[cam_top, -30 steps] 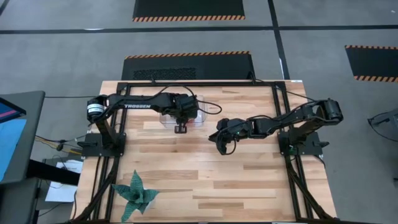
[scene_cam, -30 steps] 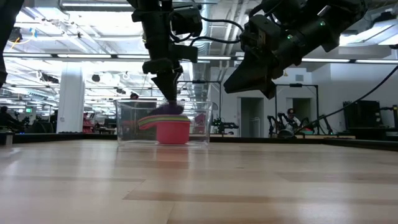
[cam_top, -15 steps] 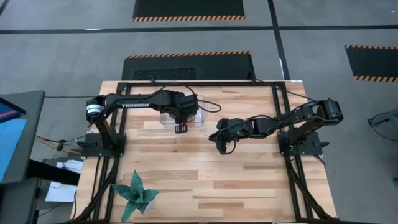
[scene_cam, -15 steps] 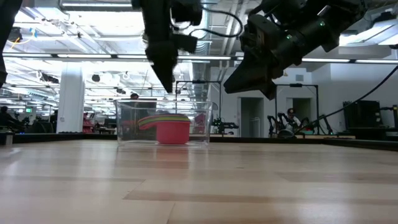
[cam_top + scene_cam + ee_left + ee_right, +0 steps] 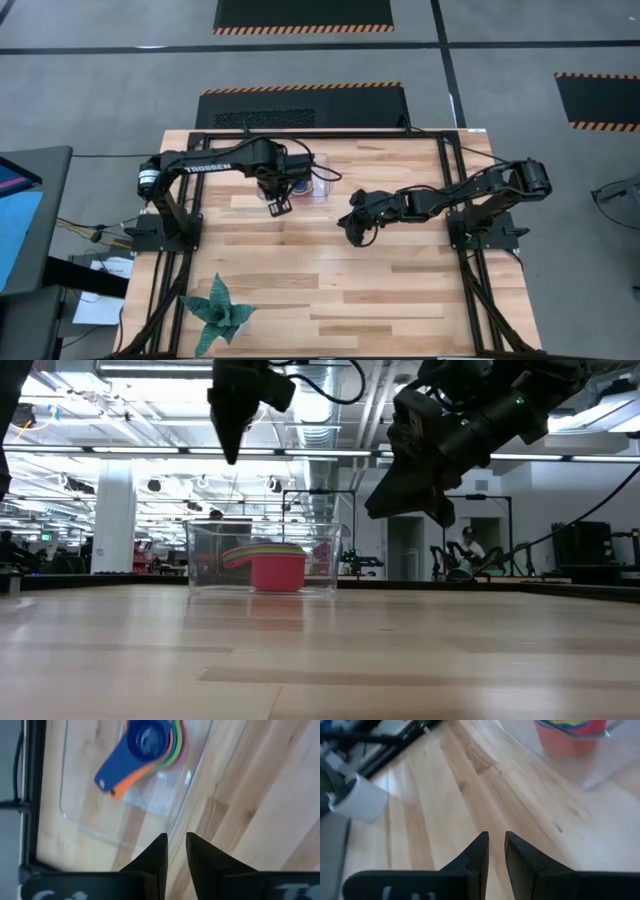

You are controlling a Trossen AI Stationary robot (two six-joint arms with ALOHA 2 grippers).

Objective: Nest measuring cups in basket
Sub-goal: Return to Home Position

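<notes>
Nested measuring cups (image 5: 150, 742) lie in the basket (image 5: 75, 817), handles angled toward one basket corner. Left gripper (image 5: 176, 845) hangs above the basket's edge and right gripper (image 5: 496, 842) is beside the basket, both slightly open and empty.

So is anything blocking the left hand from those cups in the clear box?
Nothing visible. The left hand hangs in the air near the box, and the stacked cups sit inside under its open top.

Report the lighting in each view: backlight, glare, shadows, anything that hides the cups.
Low view: bright ceiling lights behind leave the left gripper and right gripper as dark silhouettes; the measuring cups show through the clear basket. High view: even light; the left arm covers part of the basket. Left wrist view: a pale sheen on the plastic beside the cups.
</notes>
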